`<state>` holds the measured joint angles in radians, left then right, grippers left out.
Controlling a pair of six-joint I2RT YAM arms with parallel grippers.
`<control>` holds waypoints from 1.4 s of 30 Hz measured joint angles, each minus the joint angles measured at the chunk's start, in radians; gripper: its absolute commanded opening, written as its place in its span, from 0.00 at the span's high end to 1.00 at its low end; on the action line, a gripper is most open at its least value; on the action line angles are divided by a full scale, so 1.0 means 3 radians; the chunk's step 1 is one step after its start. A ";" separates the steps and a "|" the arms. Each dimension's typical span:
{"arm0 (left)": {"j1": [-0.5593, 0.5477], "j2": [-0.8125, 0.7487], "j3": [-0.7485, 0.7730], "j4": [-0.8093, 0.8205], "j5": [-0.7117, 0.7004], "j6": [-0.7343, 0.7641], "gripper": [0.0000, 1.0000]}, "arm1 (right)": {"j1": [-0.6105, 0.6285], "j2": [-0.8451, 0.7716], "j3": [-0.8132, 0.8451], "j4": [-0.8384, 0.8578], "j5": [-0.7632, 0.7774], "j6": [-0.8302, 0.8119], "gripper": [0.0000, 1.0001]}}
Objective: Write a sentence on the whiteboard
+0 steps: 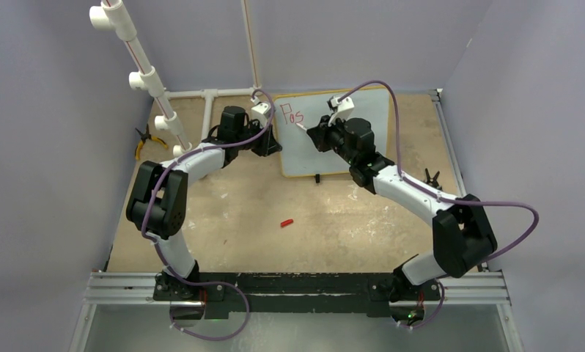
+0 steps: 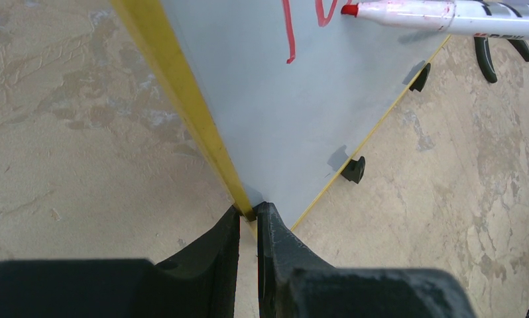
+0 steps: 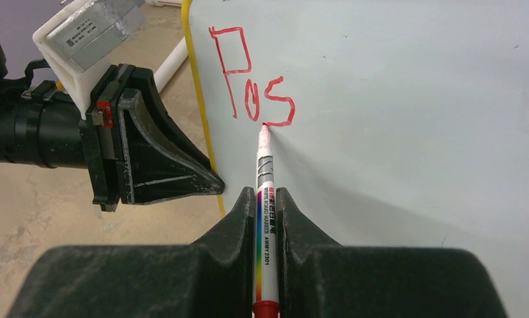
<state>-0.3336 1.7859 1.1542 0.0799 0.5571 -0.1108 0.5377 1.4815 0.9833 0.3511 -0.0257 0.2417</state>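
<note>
Red sentence [image 3: 252, 86], only "Pos" legible, is being shown at the upper left of the whiteboard [image 1: 304, 150]. Board is being held at the far middle of the table [image 1: 238, 213]. Its yellow-framed left edge is being pinched near a corner by the left gripper [image 2: 248, 211], jaws narrow and closed on the frame. A white marker [image 3: 265, 172] is being clamped by the right gripper [image 3: 265, 195], jaws tight on the barrel. Its red tip is being pressed to the board just under the "s".

In the top view, the board's right half is being partly covered by the right arm.

Around it:
- red cap [image 1: 287, 222] is being left loose on the table, well apart from the board
- yellow-handled pliers [image 1: 144, 141] are being crowded by the white pipe frame [image 1: 139, 70] at far left
- small black tool [image 1: 430, 176] is being seen near the board's right side
- black feet [image 2: 353, 169] are being seen along the board's lower edge
</note>
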 measured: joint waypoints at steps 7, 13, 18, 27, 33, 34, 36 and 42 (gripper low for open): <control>-0.0004 -0.0001 0.0001 0.0001 -0.0001 0.0000 1.00 | 0.0001 -0.0100 -0.0001 -0.0023 0.0005 -0.0003 1.00; -0.0005 -0.0001 0.0003 0.0000 -0.0001 0.0001 1.00 | -0.0001 -0.0393 -0.0008 -0.0071 0.0052 0.0003 1.00; -0.0005 -0.0001 0.0003 0.0000 0.0000 0.0000 1.00 | -0.0004 -0.0337 -0.0005 -0.0079 0.0122 0.0003 1.00; -0.0005 -0.0001 0.0005 -0.0001 0.0000 0.0001 1.00 | -0.0009 -0.0201 0.0004 -0.0148 0.0266 0.0003 1.00; -0.0005 -0.0001 0.0005 -0.0001 0.0001 0.0000 1.00 | -0.0031 -0.0182 0.0057 -0.0141 0.0337 0.0003 1.00; -0.0005 -0.0001 0.0005 -0.0001 0.0000 0.0001 1.00 | -0.0033 -0.0178 0.0061 -0.0137 0.0343 0.0003 1.00; -0.0005 -0.0001 0.0005 -0.0001 -0.0006 0.0001 1.00 | -0.0036 -0.0159 0.0071 -0.0127 0.0354 0.0003 1.00; -0.0005 -0.0001 0.0005 -0.0003 -0.0011 0.0001 1.00 | -0.0036 -0.0154 0.0079 -0.0125 0.0367 0.0003 1.00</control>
<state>-0.3351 1.7855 1.1557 0.0792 0.5537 -0.1104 0.5270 1.4353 1.0069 0.3138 0.0845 0.2424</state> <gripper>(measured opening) 0.122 0.115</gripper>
